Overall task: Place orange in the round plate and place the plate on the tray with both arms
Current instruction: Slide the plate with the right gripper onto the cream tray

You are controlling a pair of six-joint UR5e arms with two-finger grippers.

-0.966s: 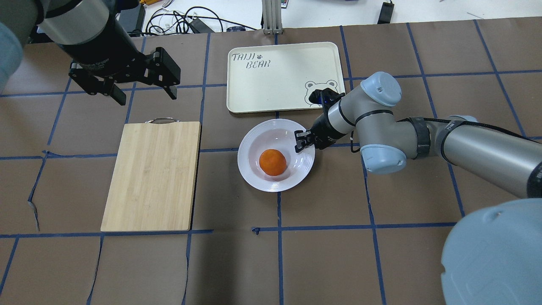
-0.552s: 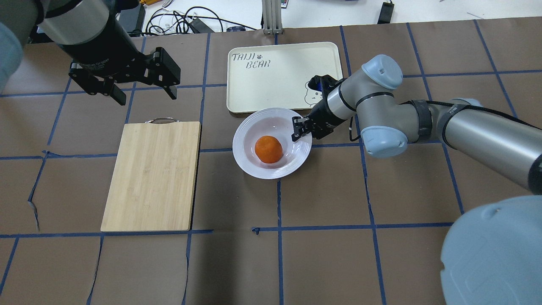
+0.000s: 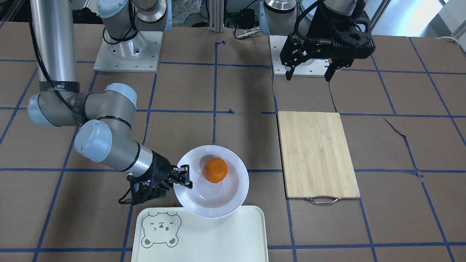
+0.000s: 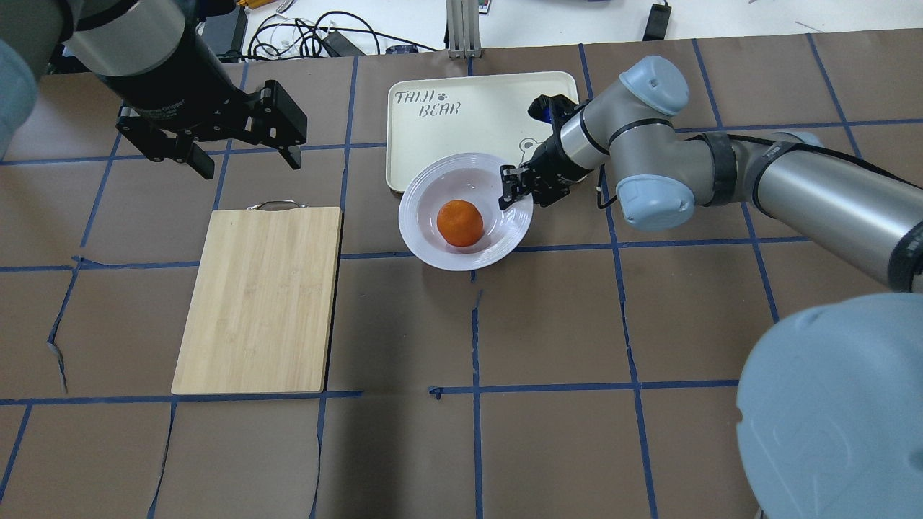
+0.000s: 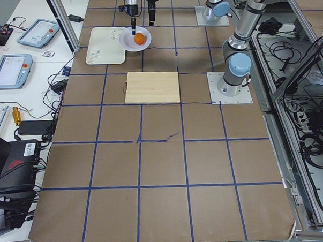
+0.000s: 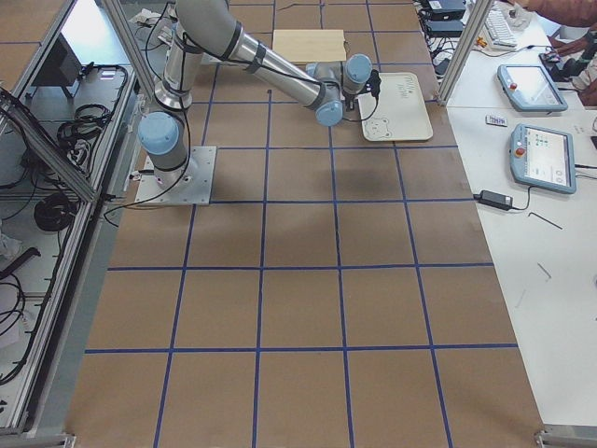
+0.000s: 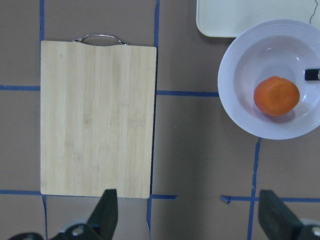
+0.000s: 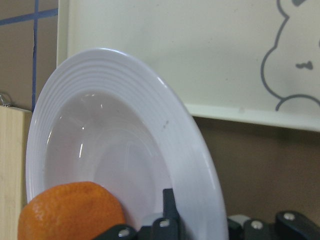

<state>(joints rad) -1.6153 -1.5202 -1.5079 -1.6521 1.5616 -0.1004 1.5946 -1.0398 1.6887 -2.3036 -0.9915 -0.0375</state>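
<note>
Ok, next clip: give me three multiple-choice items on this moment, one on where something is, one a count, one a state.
1. The orange lies: A in the left gripper; B in the round plate; C in the right gripper.
2. Grippers touching the plate: A none; B two; C one.
3. The left gripper is: A open and empty; B shut on the orange; C shut on the plate.
Key: B, the orange sits in the plate's well. C, only the right gripper clamps the rim. A, its jaws stand apart with nothing between them.

The round plate (image 4: 422,216) with orange (image 4: 461,222) now farther forward, overlapping tray (image 4: 490,122).
</note>
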